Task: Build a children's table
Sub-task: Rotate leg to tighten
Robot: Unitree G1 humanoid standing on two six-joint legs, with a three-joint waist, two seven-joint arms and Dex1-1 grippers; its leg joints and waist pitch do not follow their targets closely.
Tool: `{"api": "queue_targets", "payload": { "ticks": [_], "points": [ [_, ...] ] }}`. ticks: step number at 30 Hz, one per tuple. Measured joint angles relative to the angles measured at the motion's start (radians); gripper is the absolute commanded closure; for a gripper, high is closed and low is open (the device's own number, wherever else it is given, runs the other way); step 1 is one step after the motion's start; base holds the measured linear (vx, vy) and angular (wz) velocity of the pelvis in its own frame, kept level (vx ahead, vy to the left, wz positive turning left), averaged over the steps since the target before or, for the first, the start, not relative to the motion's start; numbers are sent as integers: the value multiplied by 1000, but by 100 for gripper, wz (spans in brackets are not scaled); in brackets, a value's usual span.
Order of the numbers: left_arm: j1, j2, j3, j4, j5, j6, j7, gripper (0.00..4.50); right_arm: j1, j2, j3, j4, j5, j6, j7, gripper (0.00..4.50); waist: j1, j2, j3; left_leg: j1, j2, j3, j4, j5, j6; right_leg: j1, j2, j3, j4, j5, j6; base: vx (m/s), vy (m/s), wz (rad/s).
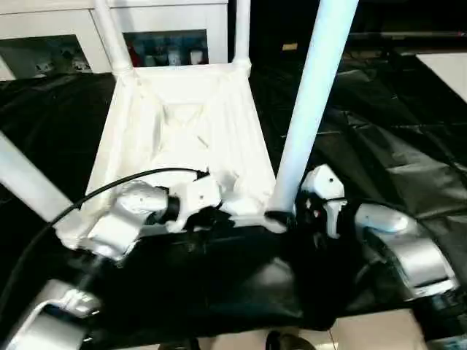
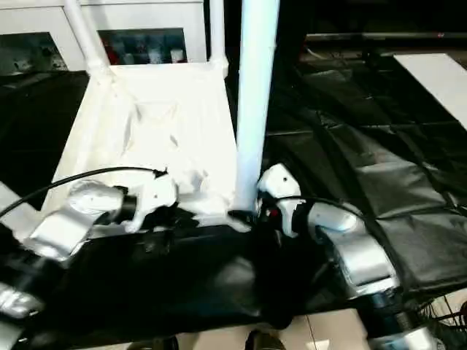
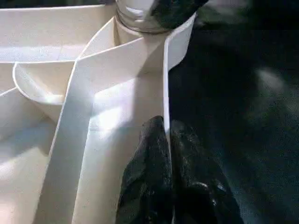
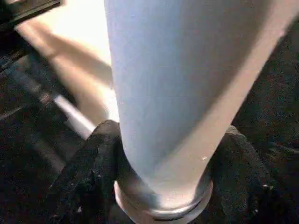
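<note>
Black sheeting [image 1: 379, 146] covered the work surface, creased in folds. White cabinet [image 1: 168, 29] with glass-fronted shelves stood behind, beyond the far edge. A black cable [image 1: 109, 186] arced across the left forearm.

Tabletop [image 1: 182, 138] lay upside down on the sheeting, ribbed X-braced underside facing up. Two far legs stood in the far corner sockets: far-left leg [image 1: 111, 36], far-right leg [image 1: 241, 33]. A near-left leg [image 1: 25, 182] slanted out toward the left edge. Near-right leg [image 1: 314, 102] rose from the near-right corner socket [image 1: 273, 217], leaning slightly right.

Left gripper [image 3: 167, 140] sat at the tabletop's near edge, left of the near-right socket. Fingers pressed together, pinching the thin upright rim wall [image 3: 165, 84] between them. Left forearm came in from the lower left, wrist bent inward toward the table.

Right gripper [image 4: 163, 186] sat at the base of the near-right leg, just above the socket collar. One black finger [image 4: 88, 172] on each side of the tube, both against it. Right forearm reached in from the lower right, gripper pointing left and roughly level.
</note>
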Motion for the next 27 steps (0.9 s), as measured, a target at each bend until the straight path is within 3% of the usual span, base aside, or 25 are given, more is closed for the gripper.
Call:
{"api": "queue_targets", "payload": {
  "ticks": [4, 8, 13, 17, 19, 21, 24, 27],
  "points": [
    [-41, -68, 0, 69, 23, 19, 77, 450, -4, 100, -34, 10, -42, 38, -172, 205, 0, -1, 0, 4, -1, -1, -2, 0, 0, 4, 0, 0, -1, -1, 1, 0, 0, 0],
    [-96, -153, 3, 146, 56, 55, 207, 450, -67, 243, -97, 91, -89, 62, -416, 206, -3, -2, 1, 4, -4, -4, -3, 0, 0, 3, -3, -1, -5, -2, 3, 0, 0, 0],
    [-132, -211, 1, 209, 83, 59, 293, 450, -134, 321, -132, 185, -118, 44, -585, 206, -5, -1, 1, 4, -7, -7, -15, 0, 0, 11, -4, -8, -37, -2, 4, 0, 0, 0],
    [-132, -216, -3, 212, 95, 52, 296, 450, -137, 334, -139, 193, -130, 36, -600, 206, -7, -3, 1, 4, -15, -7, -15, 0, 0, 11, -11, -7, -41, -2, 4, 0, 0, 0],
    [-132, -216, -7, 209, 96, 50, 295, 450, -133, 334, -139, 188, -133, 35, -599, 136, -7, -3, 1, 4, -18, -7, -15, 0, 1, 10, -13, -5, -41, -2, 4, 0, 0, 0],
    [-130, -213, -11, 203, 98, 50, 295, 450, -120, 336, -137, 174, -133, 30, -590, 134, -6, -4, 1, 4, -18, -7, -15, 0, 1, 10, -13, -5, -41, -2, 4, 0, 0, 0],
    [-126, -197, -9, 189, 97, 54, 288, 450, -111, 336, -128, 161, -131, 25, -569, 95, -8, -4, 2, 4, -18, -7, -17, 0, 1, 7, -13, -6, -40, -2, 4, 0, 0, 0],
    [-126, -184, -8, 179, 98, 50, 282, 450, -99, 289, -103, 128, -121, 34, -505, 82, -8, -5, 6, 2, -18, -7, -19, 0, 1, 1, -13, -6, -41, -2, 4, 0, 0, 0]
  ]
}}
